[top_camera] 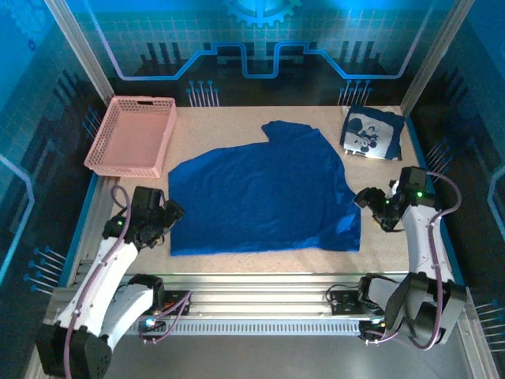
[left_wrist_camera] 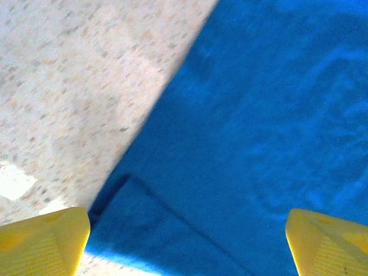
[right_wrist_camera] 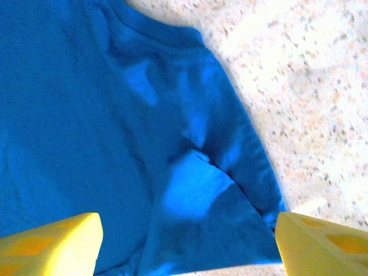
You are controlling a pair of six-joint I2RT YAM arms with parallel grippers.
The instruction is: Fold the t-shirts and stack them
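T-shirt [top_camera: 260, 193] of royal blue lies spread across the middle of the table [top_camera: 237, 126], its near-left corner beneath the left jaws, its near-right corner beneath the right jaws. The left arm [top_camera: 110, 260] and right arm [top_camera: 422, 237] reach in low from the near edge. Both pairs of jaws stand wide apart, gripping nothing. A folded t-shirt [top_camera: 371, 133] rests at the far right corner.

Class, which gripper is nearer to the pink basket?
Left. The left gripper is just below the pink basket in the top view; the right gripper sits across the spread blue shirt, by its right edge.
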